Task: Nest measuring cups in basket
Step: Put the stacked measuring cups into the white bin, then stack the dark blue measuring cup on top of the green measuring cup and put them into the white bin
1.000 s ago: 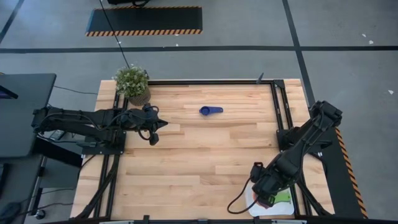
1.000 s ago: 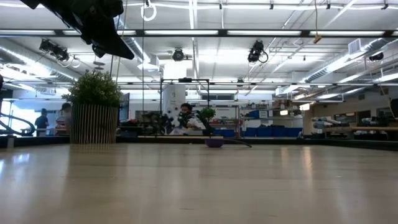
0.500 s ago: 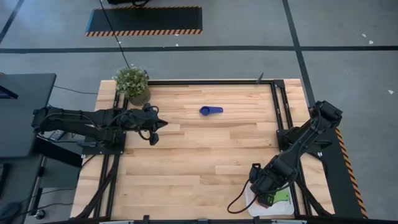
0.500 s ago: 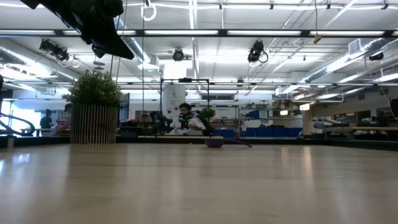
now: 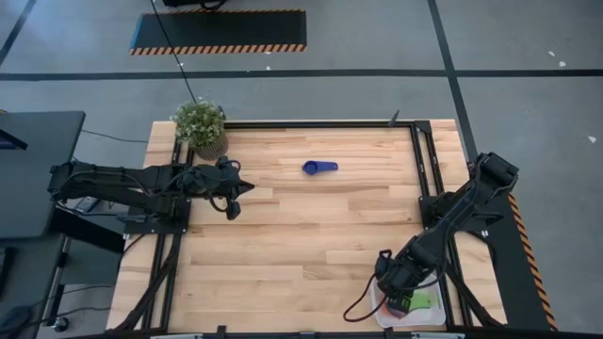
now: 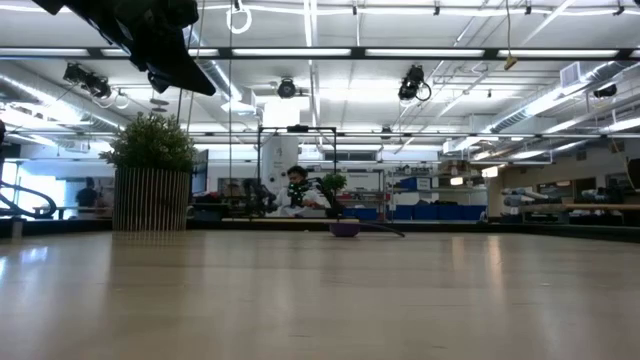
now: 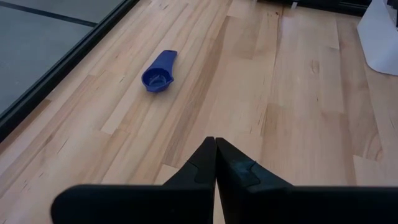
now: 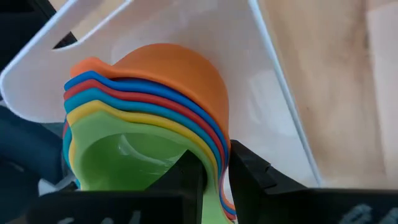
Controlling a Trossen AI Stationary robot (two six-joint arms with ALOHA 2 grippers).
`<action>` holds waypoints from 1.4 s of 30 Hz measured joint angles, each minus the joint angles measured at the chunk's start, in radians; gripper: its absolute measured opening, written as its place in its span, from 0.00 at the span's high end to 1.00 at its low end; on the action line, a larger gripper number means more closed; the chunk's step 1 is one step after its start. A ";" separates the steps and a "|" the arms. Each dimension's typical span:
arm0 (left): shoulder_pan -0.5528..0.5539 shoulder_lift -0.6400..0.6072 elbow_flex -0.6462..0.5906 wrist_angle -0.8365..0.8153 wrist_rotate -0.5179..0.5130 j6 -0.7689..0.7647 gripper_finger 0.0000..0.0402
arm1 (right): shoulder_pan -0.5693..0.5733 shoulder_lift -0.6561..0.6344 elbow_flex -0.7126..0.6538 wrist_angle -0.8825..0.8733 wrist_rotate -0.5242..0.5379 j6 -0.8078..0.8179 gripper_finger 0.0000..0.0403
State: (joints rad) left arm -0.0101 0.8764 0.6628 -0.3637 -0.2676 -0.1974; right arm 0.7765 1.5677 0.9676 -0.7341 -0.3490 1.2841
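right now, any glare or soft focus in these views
Low view: ceiling strip lights mirror as glare on the wooden tabletop, and the small dark blue plastic measuring cup is a far smudge. Right wrist view: the nested plastic cup stack fills the frame, slightly soft.

left gripper — closed, hovering | right gripper — clamped, reaching low

Potted plant at the wooden table's far-left corner — upright.

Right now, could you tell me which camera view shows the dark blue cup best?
The left wrist view: the dark blue cup lies close, bowl and handle clear. The high view shows it small on the table; the low view a distant sliver; the right wrist view nothing.
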 joint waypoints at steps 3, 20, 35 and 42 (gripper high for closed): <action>0.000 0.000 0.000 0.000 0.000 0.000 0.97 | 0.000 0.000 -0.034 0.034 -0.032 -0.006 0.86; 0.000 0.000 0.000 0.000 -0.001 0.003 0.97 | -0.011 0.000 -0.064 0.027 -0.132 -0.080 0.68; 0.000 0.000 0.000 0.000 -0.001 0.011 0.97 | -0.057 -0.097 0.144 -0.160 -0.221 -0.070 0.68; 0.000 0.000 0.000 0.030 -0.001 -0.031 0.97 | -0.118 -0.121 0.312 -0.427 -0.120 -0.064 0.68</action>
State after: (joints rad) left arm -0.0101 0.8764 0.6628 -0.3334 -0.2684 -0.2284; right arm 0.6583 1.4471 1.2799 -1.1609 -0.4686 1.2205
